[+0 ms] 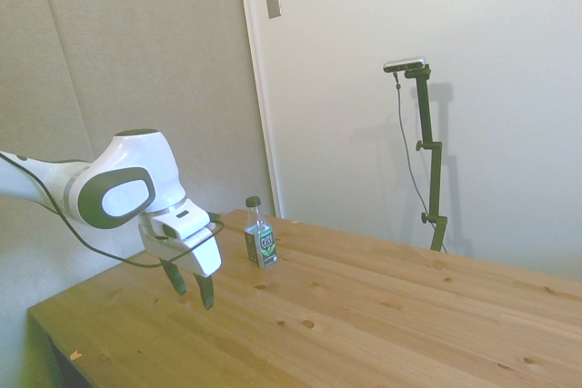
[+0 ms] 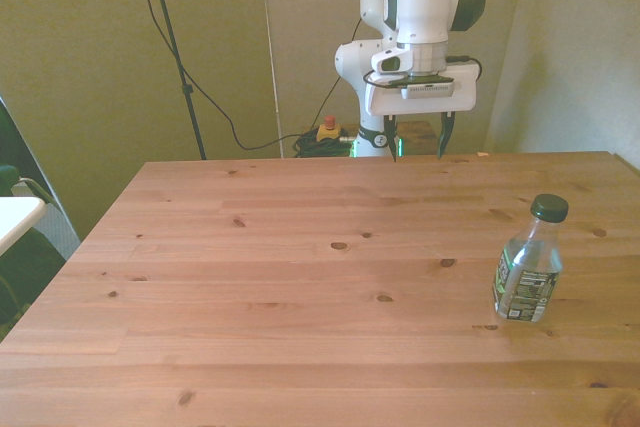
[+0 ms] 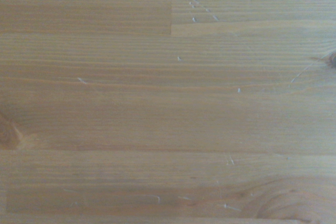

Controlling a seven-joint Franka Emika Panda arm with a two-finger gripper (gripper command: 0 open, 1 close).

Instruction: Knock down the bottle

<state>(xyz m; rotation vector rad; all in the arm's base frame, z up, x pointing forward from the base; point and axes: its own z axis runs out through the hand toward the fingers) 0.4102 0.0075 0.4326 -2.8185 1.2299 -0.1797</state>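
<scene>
The wide wooden tabletop [image 2: 300, 287], made of pale knotty planks, fills most of the scene, and up close in the wrist view only its bare grain [image 3: 168, 108] shows. The white robot arm [image 1: 123, 188] hangs over the tabletop's far side, with a black cable looping along it. Its white hand [image 2: 418, 137] with dark fingers points straight down, a little above the wood. The two fingers stand well apart, wide open, with nothing between them.

The small clear plastic bottle [image 2: 527, 272] with a dark cap and a green, white and dark label stands upright on the tabletop, near the edge at the front view's right. It is well apart from the hand, with bare wood between the two. In the side view the bottle [image 1: 259, 235] stands just beyond the hand [image 1: 191, 286], untouched, its cap on.
</scene>
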